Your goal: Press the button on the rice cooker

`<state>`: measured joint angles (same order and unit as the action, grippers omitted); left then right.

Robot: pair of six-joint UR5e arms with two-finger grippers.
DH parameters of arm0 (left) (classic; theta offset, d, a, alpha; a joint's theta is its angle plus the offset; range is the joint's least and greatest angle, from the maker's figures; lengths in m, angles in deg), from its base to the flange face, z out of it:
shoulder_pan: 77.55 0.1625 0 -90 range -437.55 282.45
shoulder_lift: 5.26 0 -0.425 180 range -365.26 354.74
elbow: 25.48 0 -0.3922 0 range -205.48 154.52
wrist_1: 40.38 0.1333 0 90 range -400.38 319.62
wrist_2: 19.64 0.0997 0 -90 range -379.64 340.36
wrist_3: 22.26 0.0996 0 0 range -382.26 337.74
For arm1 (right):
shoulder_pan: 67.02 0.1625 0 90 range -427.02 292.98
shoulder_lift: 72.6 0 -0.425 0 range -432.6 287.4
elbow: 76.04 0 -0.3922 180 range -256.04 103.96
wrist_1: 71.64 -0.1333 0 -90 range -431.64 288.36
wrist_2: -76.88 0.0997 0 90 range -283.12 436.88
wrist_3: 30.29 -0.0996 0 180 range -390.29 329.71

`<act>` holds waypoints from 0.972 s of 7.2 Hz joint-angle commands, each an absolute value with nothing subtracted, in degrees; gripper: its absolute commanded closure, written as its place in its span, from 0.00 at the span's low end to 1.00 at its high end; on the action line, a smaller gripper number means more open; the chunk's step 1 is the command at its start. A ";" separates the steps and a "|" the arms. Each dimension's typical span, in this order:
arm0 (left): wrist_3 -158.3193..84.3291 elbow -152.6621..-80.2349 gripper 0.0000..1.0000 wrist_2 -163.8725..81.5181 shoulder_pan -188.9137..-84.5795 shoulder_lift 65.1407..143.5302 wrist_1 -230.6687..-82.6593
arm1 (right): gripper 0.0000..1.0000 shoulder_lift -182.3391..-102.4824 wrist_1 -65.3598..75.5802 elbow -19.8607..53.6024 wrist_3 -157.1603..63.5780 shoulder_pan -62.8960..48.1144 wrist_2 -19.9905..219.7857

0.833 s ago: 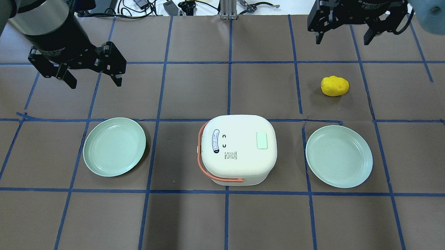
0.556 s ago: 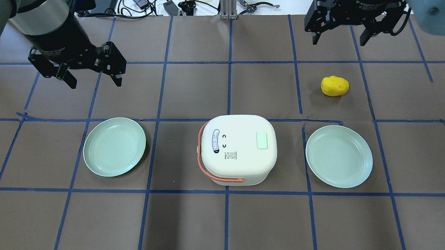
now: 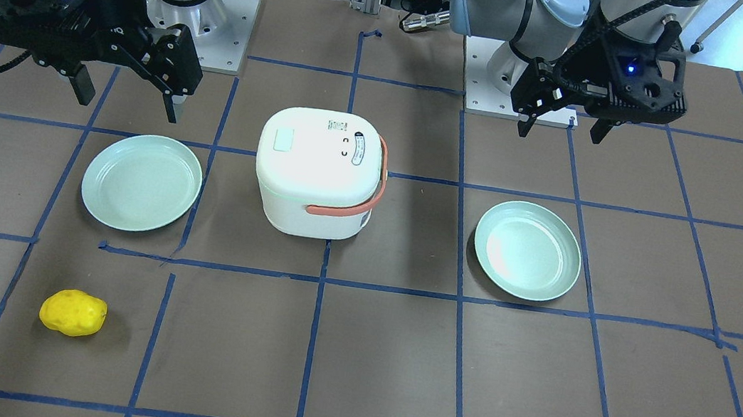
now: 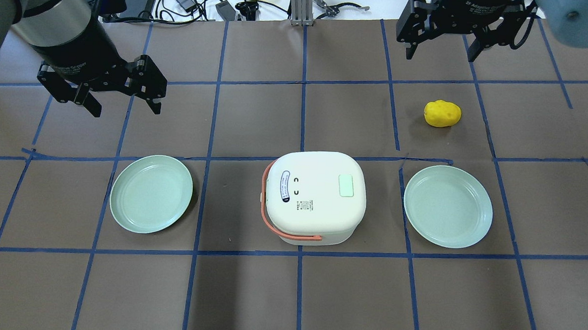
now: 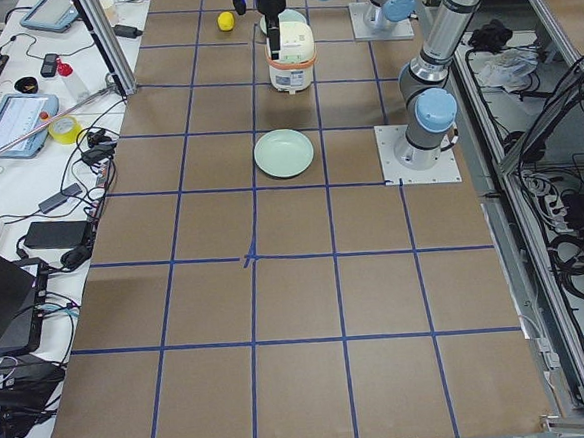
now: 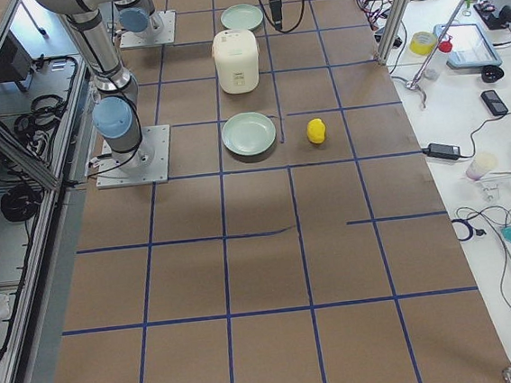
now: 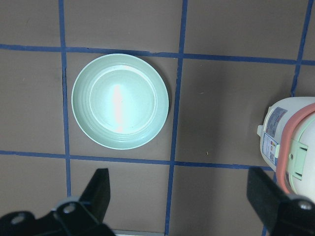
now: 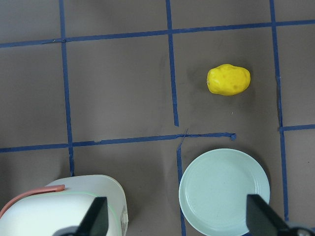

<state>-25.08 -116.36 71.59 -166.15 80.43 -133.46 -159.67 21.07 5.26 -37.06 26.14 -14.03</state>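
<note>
The white rice cooker [image 4: 315,198] with an orange handle stands at the table's middle, lid shut. Its pale green button [image 4: 346,185] is on the lid's right side and also shows in the front-facing view [image 3: 282,139]. My left gripper [image 4: 125,107] is open and empty, hovering to the far left of the cooker, beyond the left plate. My right gripper [image 4: 440,56] is open and empty, high at the far right, beyond the yellow object. The left wrist view shows the cooker's edge [image 7: 295,147]. The right wrist view shows its top corner [image 8: 74,206].
Two empty pale green plates flank the cooker, one on its left [image 4: 151,193] and one on its right [image 4: 448,206]. A yellow potato-like object [image 4: 442,113] lies beyond the right plate. Cables and a metal post [image 4: 301,6] line the far edge.
My right gripper has moved slightly left, still open. The left gripper and the cooker have not moved.
</note>
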 commanded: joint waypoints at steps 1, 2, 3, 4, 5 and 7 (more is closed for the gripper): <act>-25.08 -116.36 0.00 71.59 -166.14 80.43 -133.46 | 0.00 -159.70 20.91 5.26 -37.14 26.14 -14.09; -25.16 -116.36 0.00 71.59 -166.14 80.43 -133.46 | 0.00 -159.70 20.83 5.26 -37.15 26.14 -14.09; -25.08 -116.36 0.00 71.59 -166.14 80.43 -133.46 | 0.00 -159.70 20.65 5.26 -37.06 26.14 -14.00; -25.08 -116.36 0.00 71.59 -166.14 80.43 -133.46 | 0.00 -159.70 20.56 5.26 -37.06 26.14 -14.00; -25.08 -116.36 0.00 71.59 -166.14 80.43 -133.46 | 0.00 -159.70 20.04 5.26 -37.14 26.14 -14.00; -25.08 -116.36 0.00 71.59 -166.14 80.43 -133.46 | 0.33 -159.96 15.57 7.09 -38.46 27.80 -13.22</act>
<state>-25.08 -116.36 71.59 -166.15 80.44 -133.46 -159.82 18.17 5.79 -37.70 26.63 -13.67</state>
